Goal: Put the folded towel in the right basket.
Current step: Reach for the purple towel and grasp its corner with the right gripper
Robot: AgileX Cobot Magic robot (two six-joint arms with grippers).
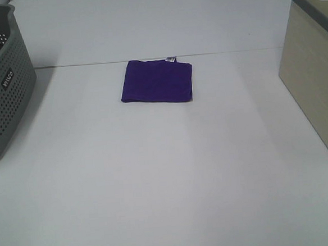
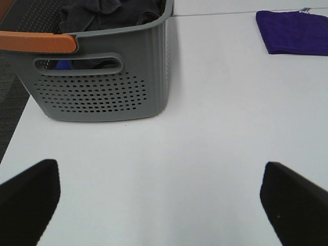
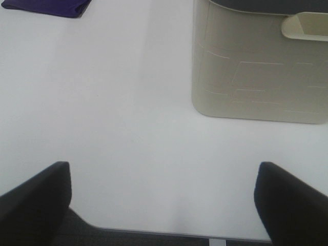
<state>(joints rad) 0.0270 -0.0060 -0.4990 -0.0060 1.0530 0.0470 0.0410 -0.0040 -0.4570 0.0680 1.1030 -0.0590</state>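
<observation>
Towel, purple and folded into a flat square, lies on the white table, out ahead of both grippers and between the two baskets, touching neither. The left gripper hangs over bare tabletop with its dark fingers spread wide apart and nothing between them. The grey perforated basket, with an orange handle and dark clothes inside, stands just ahead of it on its outer side, while the towel sits farther ahead toward the other arm. The right gripper is likewise spread wide and holds nothing, near the table's front edge. The beige basket with a dark rim stands ahead of it on its outer side, and a corner of the towel shows well ahead toward the left arm. A small tag sticks out at the towel's far edge
</observation>
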